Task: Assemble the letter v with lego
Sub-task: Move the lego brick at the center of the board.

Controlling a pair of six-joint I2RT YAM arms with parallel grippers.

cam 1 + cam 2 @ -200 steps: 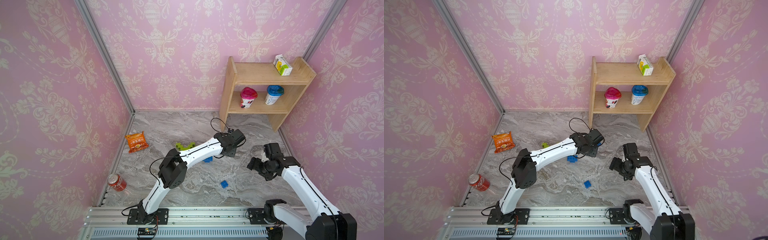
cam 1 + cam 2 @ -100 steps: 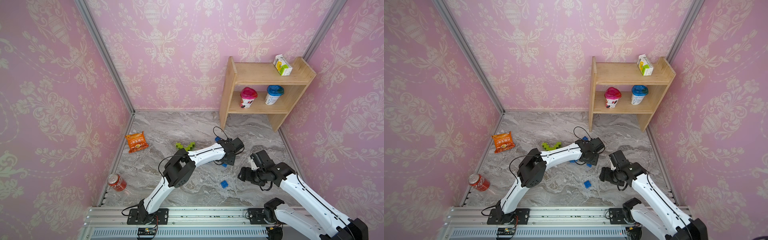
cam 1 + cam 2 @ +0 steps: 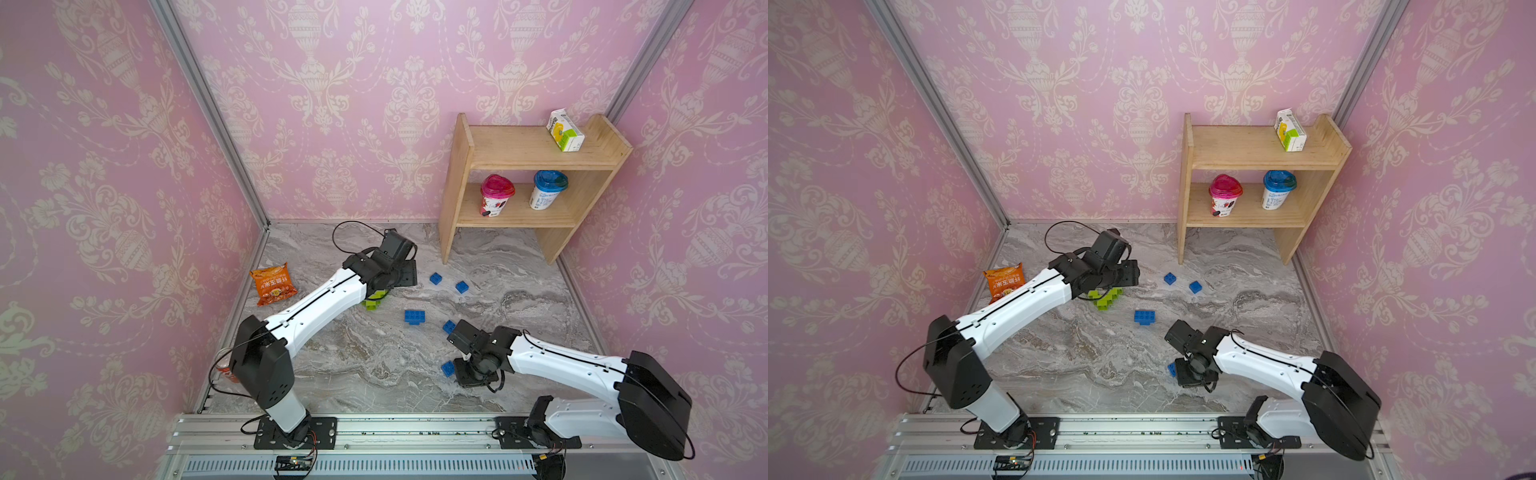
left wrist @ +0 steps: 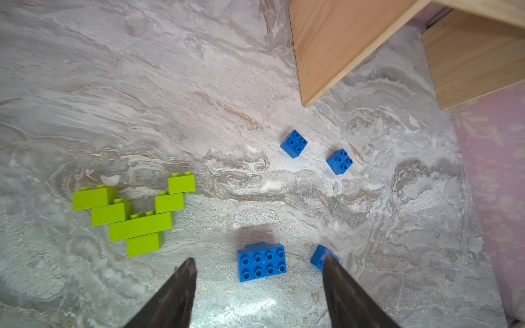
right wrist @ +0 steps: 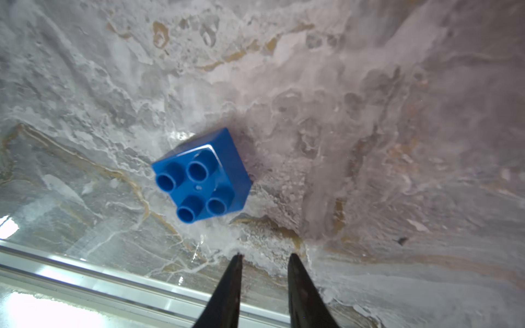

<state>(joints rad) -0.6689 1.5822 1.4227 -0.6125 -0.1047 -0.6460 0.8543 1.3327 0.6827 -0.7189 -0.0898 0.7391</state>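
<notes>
A lime green lego V [image 4: 133,215] lies flat on the marble floor, and shows under my left wrist in both top views [image 3: 376,300] [image 3: 1106,297]. My left gripper [image 4: 258,259] hangs open above a blue eight-stud brick [image 4: 262,261] [image 3: 414,316], not touching it. Two small blue bricks [image 4: 294,143] [image 4: 339,161] lie toward the shelf, and a third [image 4: 319,254] is partly hidden behind one finger. My right gripper [image 5: 265,255] is low near the front, jaws narrowly apart and empty. A small blue brick [image 5: 203,174] [image 3: 447,368] sits just ahead of its tips.
A wooden shelf [image 3: 523,187] with two cups and a carton stands at the back right. An orange snack bag [image 3: 272,284] lies at the left wall and a red can [image 3: 226,372] sits behind the left arm's base. A metal rail [image 3: 374,419] runs along the front.
My left gripper has opened and the arm has drawn back leftward over the green V. My right arm has swung forward and down to the small blue brick, its jaws narrowing.
</notes>
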